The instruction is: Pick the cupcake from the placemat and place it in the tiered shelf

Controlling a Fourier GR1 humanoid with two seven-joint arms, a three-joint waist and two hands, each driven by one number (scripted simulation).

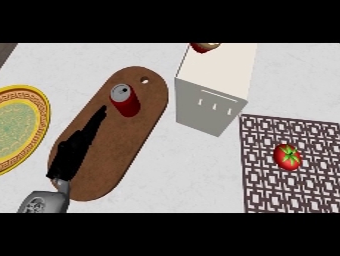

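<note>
A white marbled counter (77, 60) is shown from steeply above. At the left edge a round plate with a yellow ornamented rim and a green patterned centre (7, 130) is seen, partly cut off by the view's border. Beside it a long oval cutting board of brown wood (140, 135) is laid obliquely, with a small hole near its far end. A red cylindrical can with a grey top (125, 100) is stood upright on the far part of this board.

The black left hand (73, 150) is extended from a grey forearm (44, 202) at the lower left and is held over the board's left half. Its fingers (95, 122) are stretched out straight towards the can, with their tips just beside it. Nothing is held by them. The right hand is not shown.

A white box-like tiered shelf (221, 70) is placed at the upper centre, just right of the board. At its far end, against the upper border of the view, a small red-and-tan object taken to be the cupcake (202, 47) is seen. Only part of it shows, so its form cannot be told with certainty.

At the right a brown placemat with a white lattice pattern (313, 190) is spread flat. On it a round red tomato-like object with a green star-shaped top (289, 156) is set, well apart from the shelf.
</note>
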